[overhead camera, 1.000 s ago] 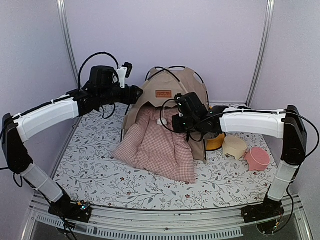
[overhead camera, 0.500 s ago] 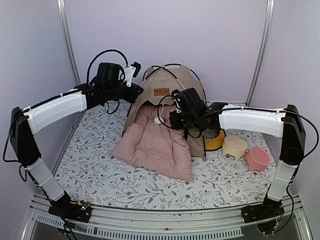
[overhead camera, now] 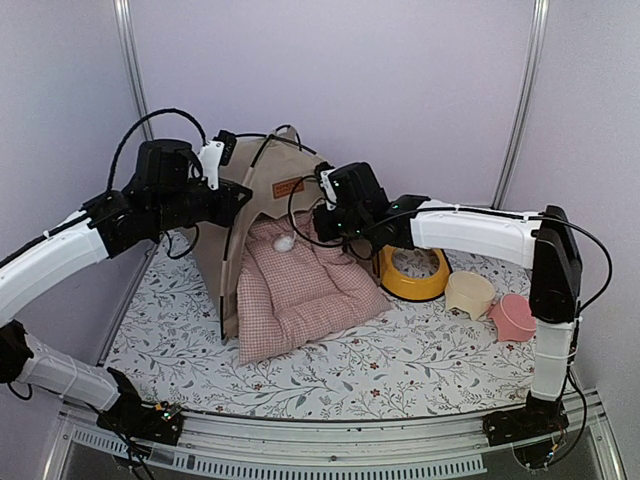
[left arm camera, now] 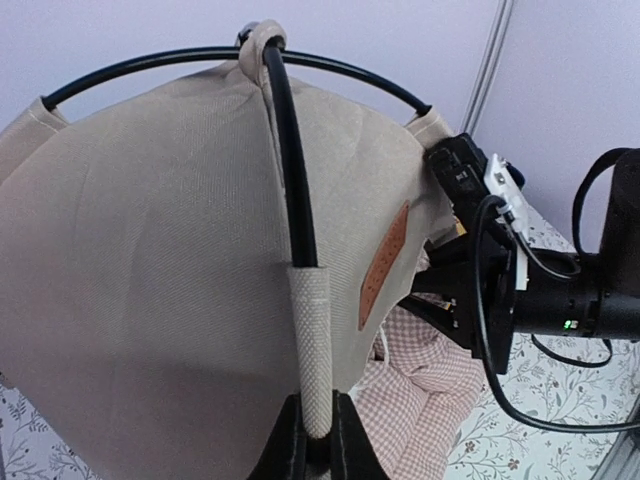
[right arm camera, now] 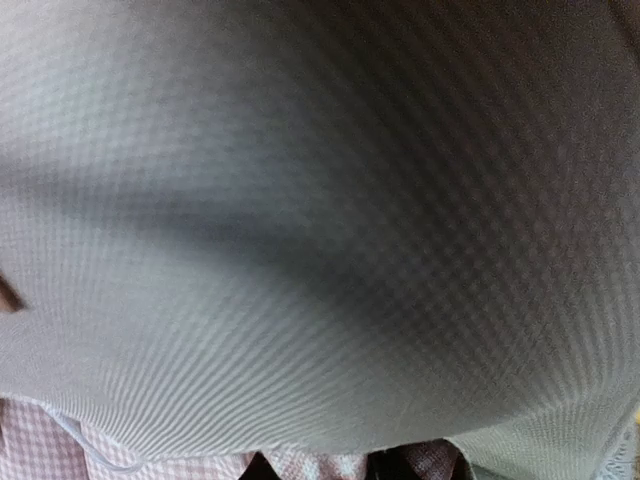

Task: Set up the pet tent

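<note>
A: Pet tent [overhead camera: 262, 205], position?
B: Toward the far left corner of the surface [overhead camera: 430, 355], arched doorway facing the near edge, brown label [overhead camera: 289, 187] above it.
A: Left gripper [left arm camera: 318, 440]?
B: Clamped on the beige sleeve [left arm camera: 315, 340] around a black pole [left arm camera: 290, 170] of the pet tent. Plain to see from the left wrist.
A: Right gripper [overhead camera: 325, 215]?
B: Right at the tan fabric by the doorway's right edge. Fingers slightly apart; right wrist view filled with blurred cloth.
A: In the doorway?
B: Pink checked cushion [overhead camera: 300, 290], spilling out toward the near edge, white pom-pom [overhead camera: 284, 243] hanging over it.
A: Elsewhere?
B: Yellow bowl stand [overhead camera: 412, 272] just right of the cushion, then a cream bowl [overhead camera: 470, 293] and a pink bowl [overhead camera: 515, 317] toward the right edge.
</note>
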Tool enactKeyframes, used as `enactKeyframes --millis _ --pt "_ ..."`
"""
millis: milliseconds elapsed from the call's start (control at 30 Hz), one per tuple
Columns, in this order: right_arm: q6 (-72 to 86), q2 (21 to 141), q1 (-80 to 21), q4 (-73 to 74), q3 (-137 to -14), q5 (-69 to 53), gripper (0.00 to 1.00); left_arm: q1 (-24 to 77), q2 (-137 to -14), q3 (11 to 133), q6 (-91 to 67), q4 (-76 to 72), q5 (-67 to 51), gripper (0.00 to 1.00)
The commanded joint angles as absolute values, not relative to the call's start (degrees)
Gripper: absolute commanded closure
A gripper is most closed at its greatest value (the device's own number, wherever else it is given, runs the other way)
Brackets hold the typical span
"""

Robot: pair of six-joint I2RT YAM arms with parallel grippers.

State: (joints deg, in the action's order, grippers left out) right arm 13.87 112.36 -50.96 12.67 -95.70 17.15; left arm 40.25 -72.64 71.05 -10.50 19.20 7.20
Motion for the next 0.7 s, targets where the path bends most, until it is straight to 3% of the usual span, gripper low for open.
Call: enactKeyframes --millis 0,200,367,667 --pt "11.4 119.3 -50.9 7.8 -100.9 15.4 0.71 40.5 -70.6 68.3 -16.6 19.4 9.5 1.0" --pt "10.8 117.9 -52.6 6.6 -100.2 10.0 0.28 40.1 -69.3 65.4 -20.9 20.4 17.0 1.0" --pt "10.6 113.0 -53.4 6.2 -96.8 6.5 0.01 39.3 -68.3 62.6 -22.3 19.2 18.4 1.0" --pt "13.6 103.3 -53.2 6.2 -88.7 1.2 0.01 39.1 -67.4 59.3 -24.6 16.4 18.1 1.0"
